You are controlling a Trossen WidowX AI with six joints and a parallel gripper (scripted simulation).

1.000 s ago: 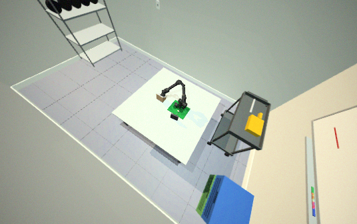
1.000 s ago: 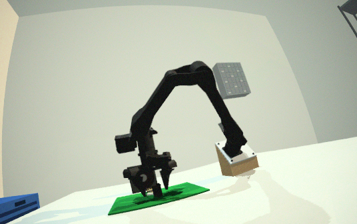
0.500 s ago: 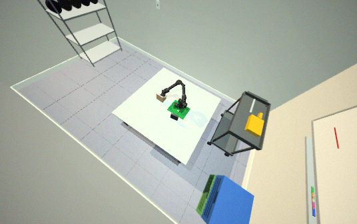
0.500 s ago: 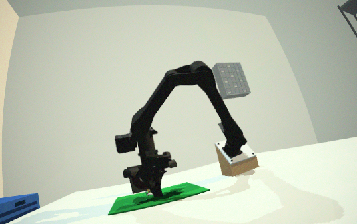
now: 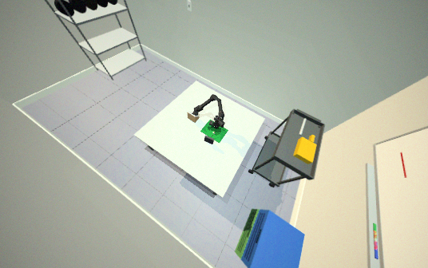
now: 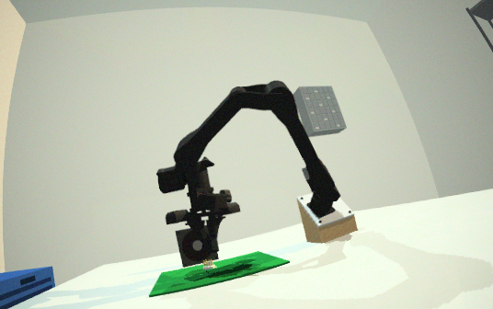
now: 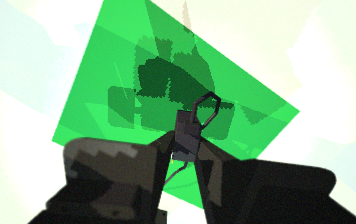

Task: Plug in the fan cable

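The green board [image 5: 222, 136] [image 6: 170, 284] [image 7: 82, 120] lies flat on the table. My gripper [image 6: 213, 252] [image 7: 183, 136] is shut on the dark plug [image 7: 187, 135], low above the board, fingers pointing down. The plug's cable [image 7: 218, 107] loops out at its far end, and more cable runs below it. The pale four-pin header [image 6: 209, 265] stands on the board with its pins bare. In the wrist view the header is almost wholly hidden behind the plug and fingers. The square black fan [image 5: 208, 139] [image 6: 197, 246] stands beside the board.
The arm's wooden base block [image 5: 192, 117] [image 6: 340, 228] stands on the white table [image 5: 180, 147] [image 6: 391, 239]. A grey cart [image 5: 279, 145] with a yellow object [image 5: 306, 150] stands beside the table. A blue box [image 5: 275, 239] is farther off.
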